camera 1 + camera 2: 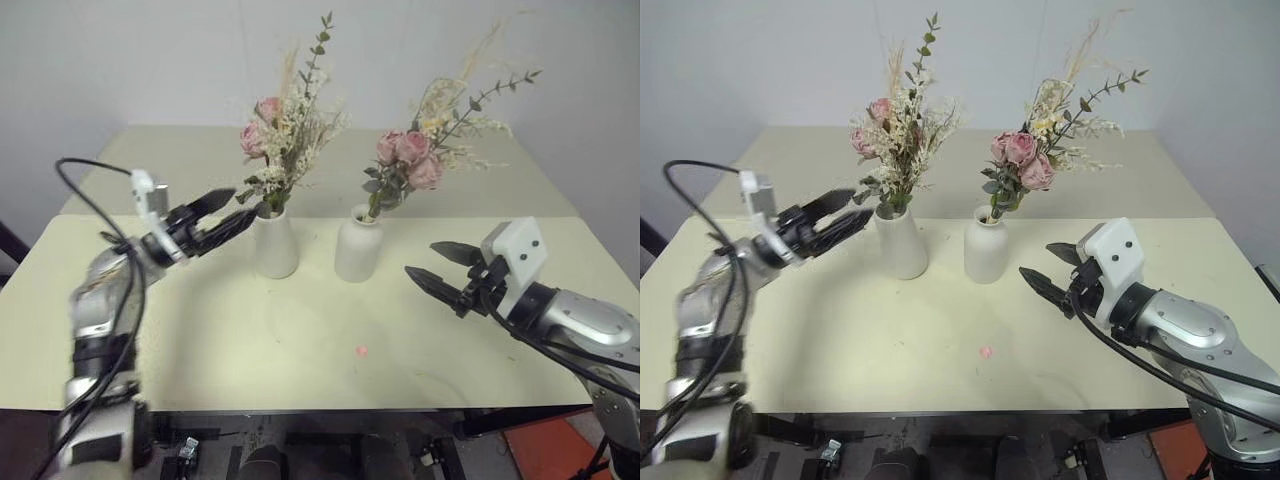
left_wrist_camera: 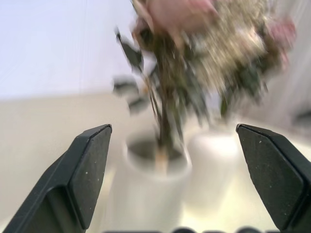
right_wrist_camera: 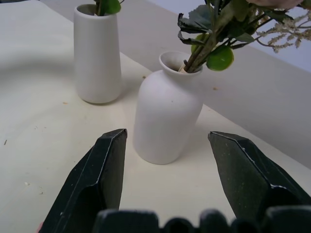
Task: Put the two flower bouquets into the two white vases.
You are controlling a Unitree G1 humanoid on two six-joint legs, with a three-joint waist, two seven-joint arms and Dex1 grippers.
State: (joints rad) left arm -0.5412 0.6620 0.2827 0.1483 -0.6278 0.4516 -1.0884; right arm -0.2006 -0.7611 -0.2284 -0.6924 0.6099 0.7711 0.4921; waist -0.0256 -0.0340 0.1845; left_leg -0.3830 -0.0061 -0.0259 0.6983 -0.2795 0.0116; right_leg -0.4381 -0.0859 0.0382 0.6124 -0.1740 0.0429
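Bouquets (image 1: 285,140) upright in white vases (image 1: 276,243)

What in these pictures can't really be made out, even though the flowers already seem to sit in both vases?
- Stem ends of each bouquet: hidden inside the tall vase and the bottle vase.
- Left wrist view: flowers and vases are blurred, so no detail.
- Right wrist view: blooms cut off by the edge.
- Small pink speck on the table: too small to identify.
- Dark items below the table's front edge: cut off, unclear.

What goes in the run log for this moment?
left bouquet in cylinder vase | right bouquet in bottle vase | left tool open | right tool open
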